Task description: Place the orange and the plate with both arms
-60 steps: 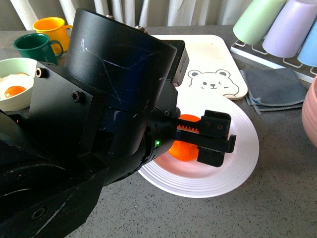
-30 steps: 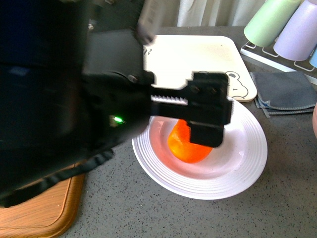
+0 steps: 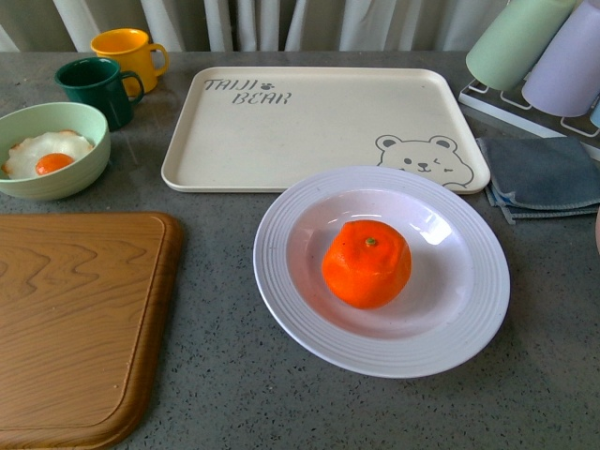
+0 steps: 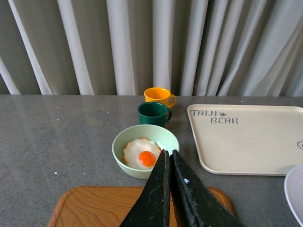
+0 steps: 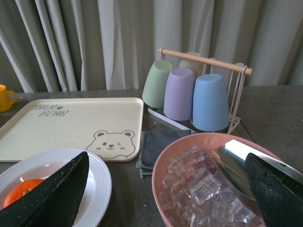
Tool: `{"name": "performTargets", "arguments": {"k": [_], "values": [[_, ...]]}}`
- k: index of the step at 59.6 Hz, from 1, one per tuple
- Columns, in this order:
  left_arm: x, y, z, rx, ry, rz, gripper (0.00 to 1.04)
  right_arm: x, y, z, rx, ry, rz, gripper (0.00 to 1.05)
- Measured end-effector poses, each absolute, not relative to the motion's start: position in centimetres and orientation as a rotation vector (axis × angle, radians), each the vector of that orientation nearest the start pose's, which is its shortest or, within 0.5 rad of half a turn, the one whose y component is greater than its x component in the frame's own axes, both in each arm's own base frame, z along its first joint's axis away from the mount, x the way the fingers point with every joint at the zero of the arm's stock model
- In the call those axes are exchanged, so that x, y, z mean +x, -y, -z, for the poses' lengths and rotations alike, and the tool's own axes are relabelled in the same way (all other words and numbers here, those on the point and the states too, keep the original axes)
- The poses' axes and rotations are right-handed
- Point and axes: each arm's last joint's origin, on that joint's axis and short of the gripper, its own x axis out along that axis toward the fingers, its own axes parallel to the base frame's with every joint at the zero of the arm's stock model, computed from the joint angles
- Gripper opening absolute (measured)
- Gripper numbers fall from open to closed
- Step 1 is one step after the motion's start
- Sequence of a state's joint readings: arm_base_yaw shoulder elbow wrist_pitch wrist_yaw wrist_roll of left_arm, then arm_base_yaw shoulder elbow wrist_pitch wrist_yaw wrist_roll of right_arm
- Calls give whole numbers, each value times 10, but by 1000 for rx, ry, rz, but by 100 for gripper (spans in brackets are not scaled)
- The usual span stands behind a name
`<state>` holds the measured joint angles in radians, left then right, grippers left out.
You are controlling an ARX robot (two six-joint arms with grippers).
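The orange (image 3: pixel 367 263) sits in the middle of the white ribbed plate (image 3: pixel 469 323) on the grey counter, in front of the cream bear tray. Neither arm shows in the front view. In the left wrist view my left gripper (image 4: pixel 169 156) is shut and empty, above the wooden board (image 4: pixel 99 208) and near the green bowl; only a sliver of the plate's rim (image 4: pixel 294 189) shows. In the right wrist view my right gripper (image 5: pixel 165 187) is open and empty above a pink bowl of ice; the plate (image 5: pixel 97 182) and a part of the orange (image 5: pixel 21 191) lie beside one finger.
A cream bear-print tray (image 3: pixel 319 127) lies behind the plate. A pale green bowl with a fried egg (image 3: pixel 47 150), a green mug (image 3: pixel 94 89) and a yellow mug (image 3: pixel 131 52) stand far left. A wooden board (image 3: pixel 75 319) lies front left. A grey cloth (image 3: pixel 544 173), a cup rack (image 5: pixel 196 92) and a pink ice bowl (image 5: pixel 208 184) are at right.
The left arm, which filled the front view with its gripper over the orange, has drawn back out of that view. The orange now rests free on the plate.
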<state>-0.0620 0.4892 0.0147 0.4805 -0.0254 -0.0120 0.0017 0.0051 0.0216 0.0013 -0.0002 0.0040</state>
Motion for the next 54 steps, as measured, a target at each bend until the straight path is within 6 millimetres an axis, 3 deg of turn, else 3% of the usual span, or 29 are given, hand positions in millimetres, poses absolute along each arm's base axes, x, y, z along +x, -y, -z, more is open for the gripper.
{"name": "performTargets", "arguments": {"k": [5, 54], "values": [[125, 1, -171, -11, 12, -3, 2, 97, 0, -171, 4, 18, -2, 96], [98, 0, -167, -10, -5, 5, 2, 97, 0, -171, 4, 18, -2, 96]]}}
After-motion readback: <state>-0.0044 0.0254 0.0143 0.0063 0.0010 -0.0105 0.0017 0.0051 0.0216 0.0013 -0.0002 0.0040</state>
